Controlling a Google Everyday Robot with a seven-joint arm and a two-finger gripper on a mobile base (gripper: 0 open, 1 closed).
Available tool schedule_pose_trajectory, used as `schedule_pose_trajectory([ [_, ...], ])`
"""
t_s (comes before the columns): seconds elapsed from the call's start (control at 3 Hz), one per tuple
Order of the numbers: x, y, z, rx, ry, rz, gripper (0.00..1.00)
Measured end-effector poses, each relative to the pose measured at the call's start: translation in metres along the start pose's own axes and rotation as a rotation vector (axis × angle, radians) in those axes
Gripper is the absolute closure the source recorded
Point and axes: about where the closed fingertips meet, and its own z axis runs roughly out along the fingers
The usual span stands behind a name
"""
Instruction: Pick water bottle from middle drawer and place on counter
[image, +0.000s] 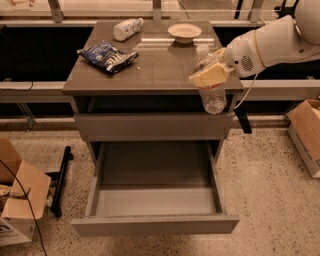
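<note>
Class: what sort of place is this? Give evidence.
Probably a robot test lab: a lone drawer cabinet on speckled floor, cardboard boxes nearby, and the tool gripping a water bottle at the edge of the counter.

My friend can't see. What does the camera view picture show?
The gripper holds the water bottle up at the front edge of the counter, above the open middle drawer. A snack bag, white bottle and bowl sit on it.

No words are legible to me: the print on the blue snack bag (107, 56) and the wrap of the white bottle (126, 28), both on the counter (160, 75), are unreadable. My pincer (210, 71) clamps the water bottle (214, 98) at the counter's front right edge.
</note>
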Motion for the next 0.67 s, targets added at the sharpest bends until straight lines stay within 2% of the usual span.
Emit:
schedule_pose_trajectory([
  [0.33, 0.000, 0.000, 0.000, 0.000, -0.001, 0.000, 1.00],
  [0.67, -0.007, -0.015, -0.001, 0.040, 0.039, -0.055, 1.00],
])
